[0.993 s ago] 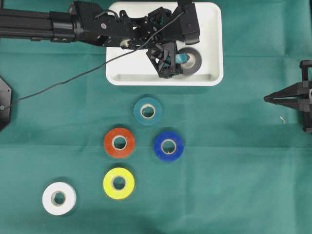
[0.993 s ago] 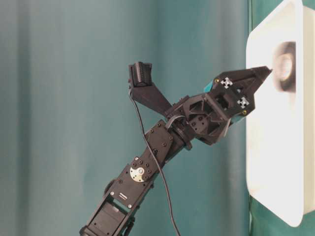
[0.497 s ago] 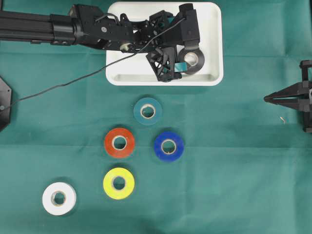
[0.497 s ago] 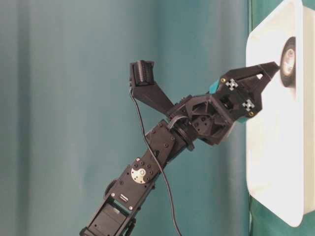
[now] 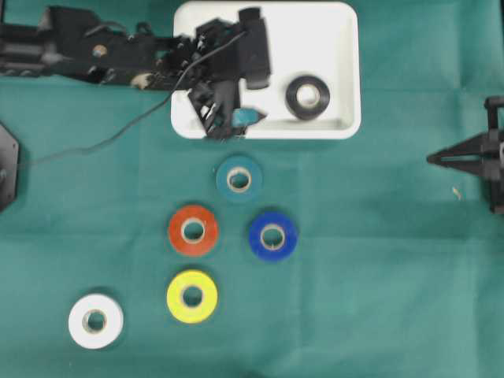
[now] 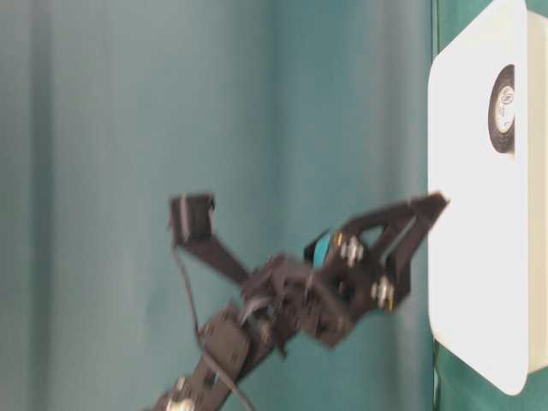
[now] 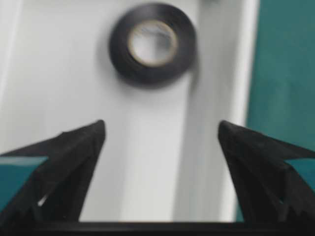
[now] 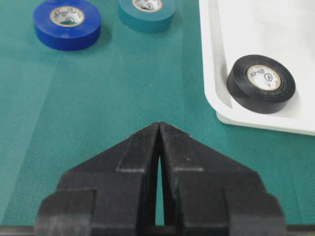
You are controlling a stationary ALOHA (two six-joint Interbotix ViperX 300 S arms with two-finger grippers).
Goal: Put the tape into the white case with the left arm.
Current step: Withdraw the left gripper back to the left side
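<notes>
**Over the white case, one roll down, five on the cloth**

Inside the white case (image 5: 339, 47), toward its right end, the black tape (image 5: 308, 96) lies flat on the floor of the tray, core upward, close to the right wall and the near rim without my being able to tell whether it touches either. My left gripper (image 5: 228, 126) is over the left part of the case, by the near rim, with its teal-banded fingers (image 7: 74, 157) spread wide and nothing between them. From my wrist camera the black roll sits well ahead of the tips, clear of both. So I have let go, and the roll rests on its own.

As I judge it, the placing of this roll is done: it is in the case, flat, and not propped on the rim. What is left depends on how much tape the task means. On the green cloth near the case lie a teal roll (image 5: 239, 179), an orange roll (image 5: 193, 230), a blue roll (image 5: 272, 235), a yellow roll (image 5: 191, 296) and, far to the near left, a white roll (image 5: 95, 320), all flat and apart from one another. None of them is in the case.

My right gripper (image 8: 159, 129) is parked at the right edge of the scene, its jaws pressed together on nothing.
</notes>
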